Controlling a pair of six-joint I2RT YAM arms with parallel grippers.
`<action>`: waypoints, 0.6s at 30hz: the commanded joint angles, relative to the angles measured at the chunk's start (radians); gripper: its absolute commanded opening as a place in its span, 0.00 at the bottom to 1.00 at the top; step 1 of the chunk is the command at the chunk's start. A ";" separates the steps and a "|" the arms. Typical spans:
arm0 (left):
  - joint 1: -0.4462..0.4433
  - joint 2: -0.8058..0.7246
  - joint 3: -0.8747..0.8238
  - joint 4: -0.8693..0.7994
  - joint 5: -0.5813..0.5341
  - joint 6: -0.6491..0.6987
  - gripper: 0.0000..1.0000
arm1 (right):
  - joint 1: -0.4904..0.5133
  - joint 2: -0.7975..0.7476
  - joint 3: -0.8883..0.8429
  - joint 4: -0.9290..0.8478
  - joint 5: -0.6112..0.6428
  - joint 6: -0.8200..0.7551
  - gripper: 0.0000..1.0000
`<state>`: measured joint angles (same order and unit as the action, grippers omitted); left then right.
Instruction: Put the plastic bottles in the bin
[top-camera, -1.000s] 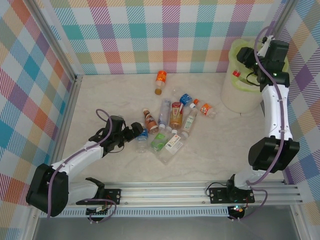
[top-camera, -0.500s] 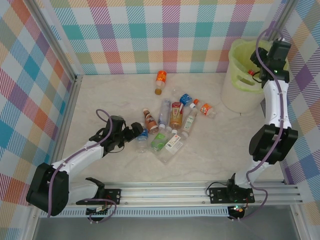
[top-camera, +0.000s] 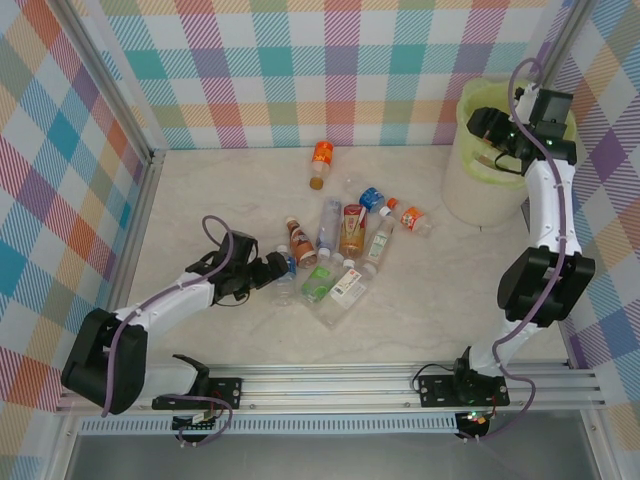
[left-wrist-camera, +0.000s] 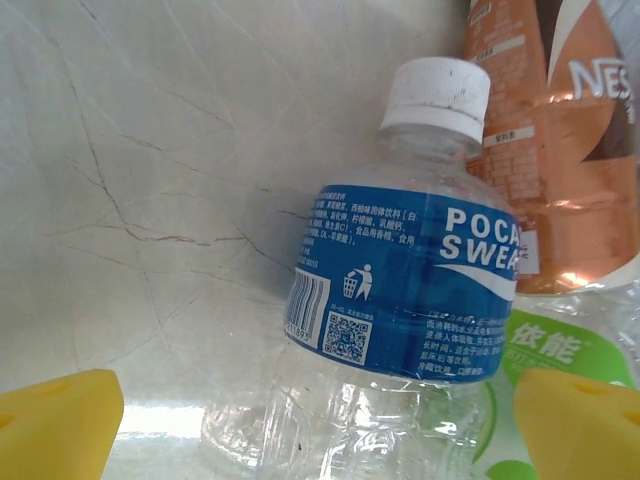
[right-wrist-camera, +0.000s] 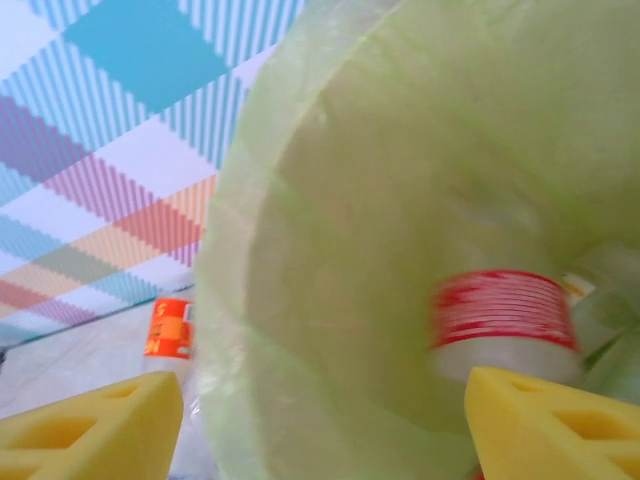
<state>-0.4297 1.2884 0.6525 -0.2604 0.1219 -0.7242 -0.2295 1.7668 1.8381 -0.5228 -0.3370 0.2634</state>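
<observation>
Most of the plastic bottles (top-camera: 351, 230) lie in a loose heap in the middle of the marbled surface (top-camera: 200, 190). One orange-labelled bottle (top-camera: 321, 160) lies apart, nearer the checked back wall (top-camera: 300, 70). The left gripper (top-camera: 270, 270) sits low at the heap's left edge, its jaws spread wide on either side of a blue-labelled bottle (left-wrist-camera: 400, 290) with a white cap. The yellow pads (left-wrist-camera: 55, 420) flank its clear lower body without pinching it. A brown-labelled bottle (left-wrist-camera: 560, 140) lies close beside its neck, and a green-labelled bottle (left-wrist-camera: 560, 350) crowds it near the right pad. The bin (top-camera: 460, 190) stands in the far right corner. The right gripper (top-camera: 490, 140) hangs over its lime-green bag (right-wrist-camera: 330, 200) with jaws spread and nothing between them. A blurred red-labelled bottle (right-wrist-camera: 505, 320) lies inside the bag, just beyond one pad.
</observation>
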 joint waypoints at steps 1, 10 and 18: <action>-0.031 0.018 0.039 -0.068 -0.016 0.051 1.00 | 0.002 -0.053 0.007 -0.062 -0.055 -0.015 0.79; -0.075 0.039 0.060 -0.053 0.026 0.100 1.00 | 0.002 -0.243 -0.116 -0.027 0.089 0.056 1.00; -0.119 0.134 0.123 -0.108 -0.049 0.120 0.89 | 0.004 -0.569 -0.459 0.115 -0.072 0.116 1.00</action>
<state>-0.5362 1.4002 0.7441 -0.3264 0.0959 -0.6281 -0.2295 1.2541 1.4555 -0.4892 -0.3004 0.3412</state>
